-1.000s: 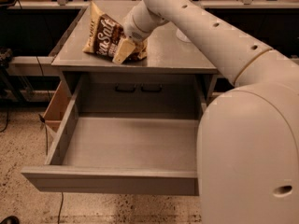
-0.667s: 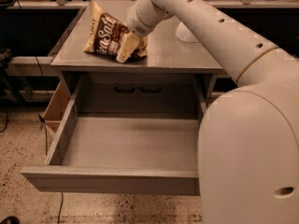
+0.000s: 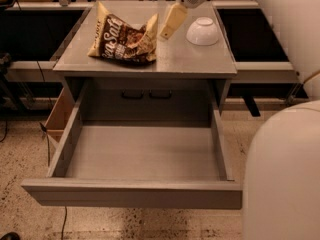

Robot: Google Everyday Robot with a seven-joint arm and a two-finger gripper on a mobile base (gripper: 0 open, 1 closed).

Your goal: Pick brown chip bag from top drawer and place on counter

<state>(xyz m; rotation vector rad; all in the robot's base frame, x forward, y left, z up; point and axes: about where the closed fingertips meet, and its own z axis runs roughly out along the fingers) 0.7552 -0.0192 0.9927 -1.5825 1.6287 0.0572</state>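
Observation:
The brown chip bag (image 3: 122, 39) lies on the left half of the grey counter (image 3: 192, 60), its white lettering facing up. My gripper (image 3: 170, 24) hangs over the counter's back middle, just right of the bag's right end and a little above it. It is open and holds nothing. The top drawer (image 3: 131, 196) is pulled fully out toward me and its grey floor is bare.
A white bowl (image 3: 203, 31) sits upside down on the counter's back right, close to the gripper. My arm and base (image 3: 285, 174) fill the right side. A cardboard box (image 3: 59, 115) stands left of the cabinet. Dark shelving runs behind.
The gripper has let go of the chip bag and moved up and to the right, away from it. The bag now lies flat on the counter.

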